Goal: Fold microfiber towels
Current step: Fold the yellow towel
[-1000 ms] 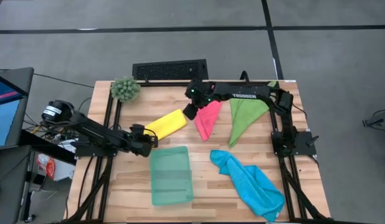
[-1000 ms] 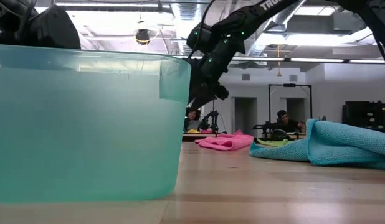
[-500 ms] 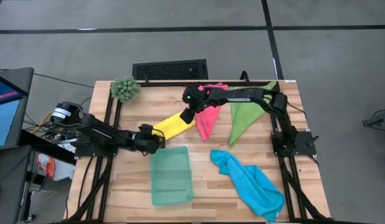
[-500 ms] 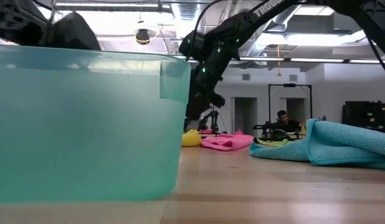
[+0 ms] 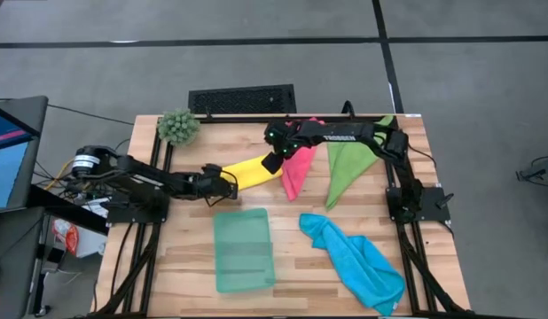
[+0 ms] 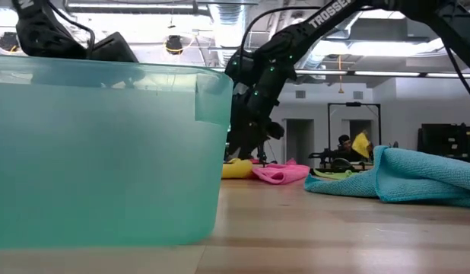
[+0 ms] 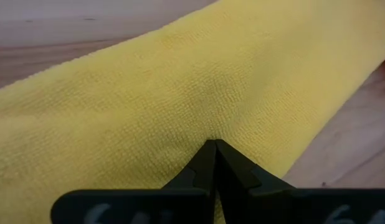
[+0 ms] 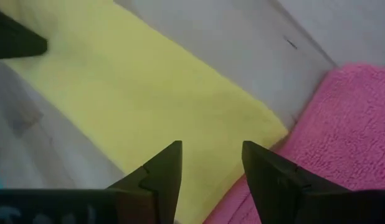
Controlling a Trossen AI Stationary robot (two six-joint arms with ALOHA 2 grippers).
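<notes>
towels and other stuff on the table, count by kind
towels: 4 - yellow, pink, green, blue
tray: 1
plant ball: 1
total: 6

White "TROSSEN" lettering on right arm (image 6: 326, 17), readable in low view; same marking in high view small but readable.

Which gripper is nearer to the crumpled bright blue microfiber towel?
Right. The right gripper sits open over the yellow towel's end beside the pink towel, up-table from the blue towel. The left gripper, shut on the yellow towel's other end, is farther.
</notes>
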